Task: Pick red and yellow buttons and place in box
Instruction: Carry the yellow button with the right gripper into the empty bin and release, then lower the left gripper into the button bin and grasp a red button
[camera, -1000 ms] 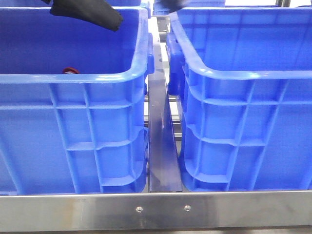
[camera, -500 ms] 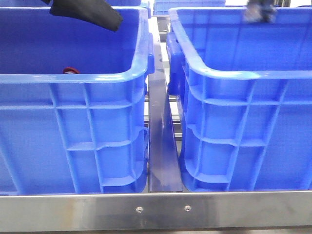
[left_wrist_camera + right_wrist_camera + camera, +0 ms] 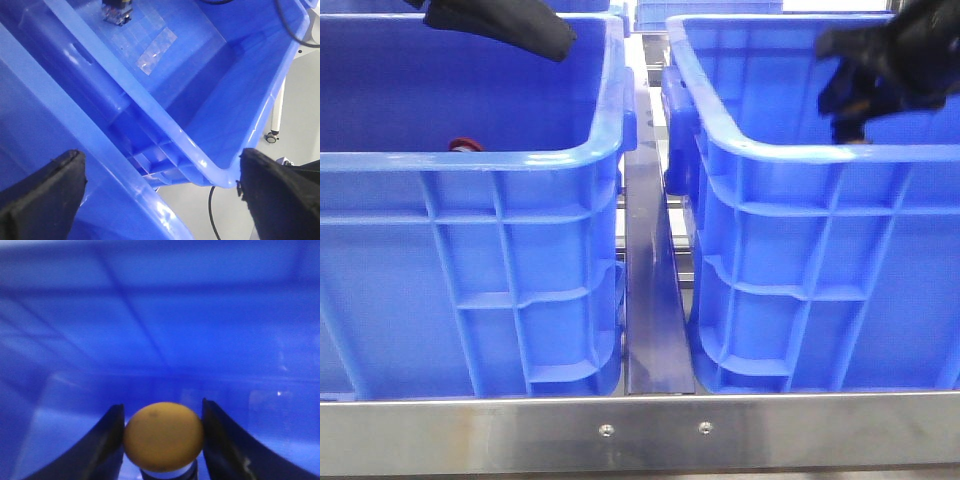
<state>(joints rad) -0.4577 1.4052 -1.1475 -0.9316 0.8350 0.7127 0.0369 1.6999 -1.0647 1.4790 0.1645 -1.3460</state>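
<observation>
The yellow button has a round yellow-orange cap, and my right gripper is shut on it, one black finger on each side. In the front view the right gripper hangs inside the right blue crate, near its front wall. The red button shows as a dark red cap just above the front rim of the left blue crate. My left gripper is high over the left crate's back. In the left wrist view it is wide open and empty above the crate rims.
The two tall blue crates stand side by side with a narrow gap and a metal rail between them. A steel bar runs along the front. The small dark and clear part in the left wrist view is the base of the yellow button, held by my right gripper.
My right gripper has come down and to the right into the right crate, from a blur at the top edge to well inside. The left gripper and red button have not moved.
</observation>
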